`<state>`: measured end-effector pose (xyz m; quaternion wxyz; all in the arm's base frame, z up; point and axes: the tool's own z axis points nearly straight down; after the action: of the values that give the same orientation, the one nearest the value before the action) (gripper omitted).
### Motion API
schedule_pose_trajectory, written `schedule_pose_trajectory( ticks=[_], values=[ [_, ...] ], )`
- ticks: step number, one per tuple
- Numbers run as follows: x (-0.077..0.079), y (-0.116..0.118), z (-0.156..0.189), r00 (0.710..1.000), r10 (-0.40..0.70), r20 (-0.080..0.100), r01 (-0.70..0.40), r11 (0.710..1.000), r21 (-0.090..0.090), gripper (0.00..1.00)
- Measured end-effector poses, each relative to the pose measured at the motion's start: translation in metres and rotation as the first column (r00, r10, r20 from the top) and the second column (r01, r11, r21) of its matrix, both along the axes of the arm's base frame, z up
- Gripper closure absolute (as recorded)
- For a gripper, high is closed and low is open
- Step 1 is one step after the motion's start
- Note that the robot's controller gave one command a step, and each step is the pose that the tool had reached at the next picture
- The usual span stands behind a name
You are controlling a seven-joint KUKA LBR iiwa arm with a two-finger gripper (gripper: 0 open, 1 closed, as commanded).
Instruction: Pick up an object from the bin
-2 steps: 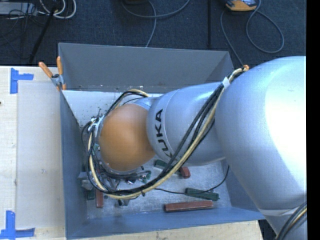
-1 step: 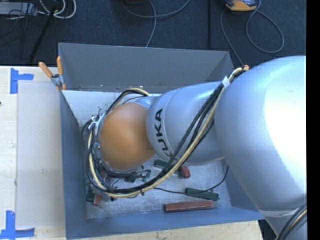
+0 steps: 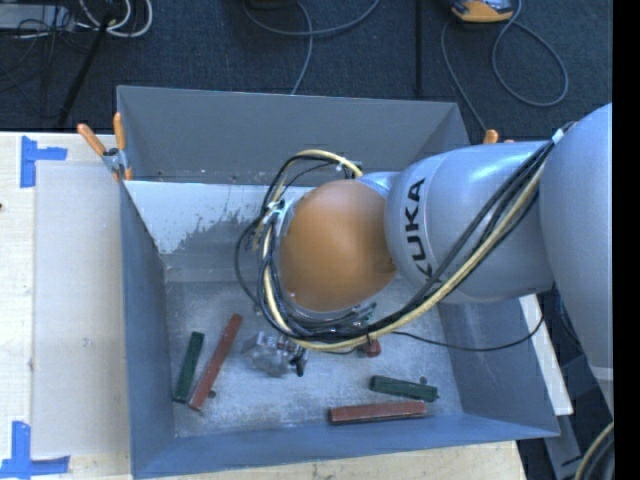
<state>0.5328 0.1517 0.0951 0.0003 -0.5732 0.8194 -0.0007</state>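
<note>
Found the gripper low under the arm's orange cover, close above the speckled floor near the middle of the bin, and could not tell whether set wide or narrow, nor whether clamped on anything. Saw nearest to it, just to the left, a reddish-brown stick lying slantwise on the floor, with a dark green stick close beside that, further left. Noted well apart to the right, near the front wall, a second dark green stick and a second reddish-brown stick just in front of it, both flat.
</note>
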Motion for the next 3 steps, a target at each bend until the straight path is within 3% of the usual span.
schedule_pose_trajectory(
  ticks=[1,2,3],
  values=[
    [-0.001,0.003,0.000,1.000,0.000,-0.002,0.000,1.000,0.003,0.00],
    [-0.007,-0.097,0.068,0.999,-0.051,0.003,0.051,0.999,-0.002,0.00],
    [-0.028,-0.232,0.076,0.981,0.195,-0.003,-0.195,0.981,0.000,0.00]
  ],
)
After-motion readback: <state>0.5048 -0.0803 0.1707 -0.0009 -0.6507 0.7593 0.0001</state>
